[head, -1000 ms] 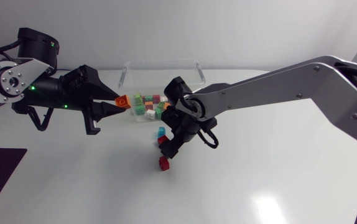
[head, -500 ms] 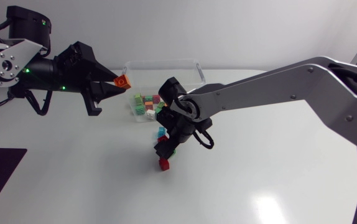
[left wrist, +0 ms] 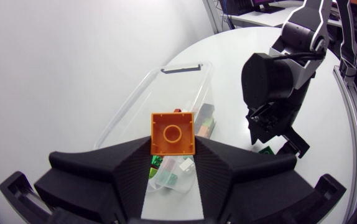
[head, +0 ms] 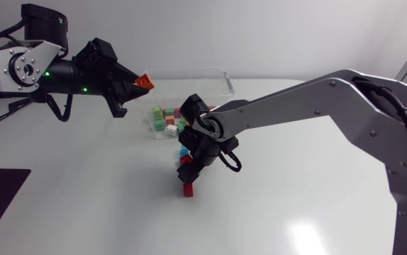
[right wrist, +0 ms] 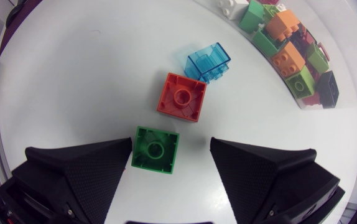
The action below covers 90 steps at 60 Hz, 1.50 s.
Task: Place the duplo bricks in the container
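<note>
Bright, even overhead light w/ soft shadows, glare patch on table (head: 304, 231), fisheye warp in wrist views.

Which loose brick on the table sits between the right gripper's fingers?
The green brick, between the open fingers of the right gripper; the red brick and clear blue brick lie ahead of it.

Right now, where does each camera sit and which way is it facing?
Head view: fixed above the table, looking down; both arms show, left gripper high beside the container, right gripper low over loose bricks.
Left wrist view: on the left arm's last link, facing outward across the container and table; its gripper is shut on an orange brick, the right arm beyond.
Right wrist view: on the right arm's last link, facing down at the table; its open gripper flanks a green brick.
Shared: both wrist views show the container.
</note>
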Motion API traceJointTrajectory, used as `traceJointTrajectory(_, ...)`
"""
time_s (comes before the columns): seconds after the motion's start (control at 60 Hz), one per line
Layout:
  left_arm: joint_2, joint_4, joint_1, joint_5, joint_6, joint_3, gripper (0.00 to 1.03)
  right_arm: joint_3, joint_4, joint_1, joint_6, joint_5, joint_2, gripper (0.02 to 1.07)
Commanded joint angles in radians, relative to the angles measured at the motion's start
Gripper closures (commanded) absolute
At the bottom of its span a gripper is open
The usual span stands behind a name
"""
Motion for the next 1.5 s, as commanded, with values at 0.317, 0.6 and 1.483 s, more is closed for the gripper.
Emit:
traceJointTrajectory(0.317,0.205,0.07,-0.026,-0.064,-0.11,0.19,0.73,-0.007,-0.01,-0.01,0.017,0.014,0.015,0.74)
traceJointTrajectory(0.6,0.33,0.093,-0.063,-0.159,-0.176,0.307,0.31,-0.057,-0.026,-0.026,0.003,0.014,-0.113,0.74)
traceJointTrajectory(1.483,-0.036,-0.22,-0.219,-0.164,0.114,-0.127,0.05,0.21,-0.096,-0.171,-0.02,-0.004,-0.314,0.74)
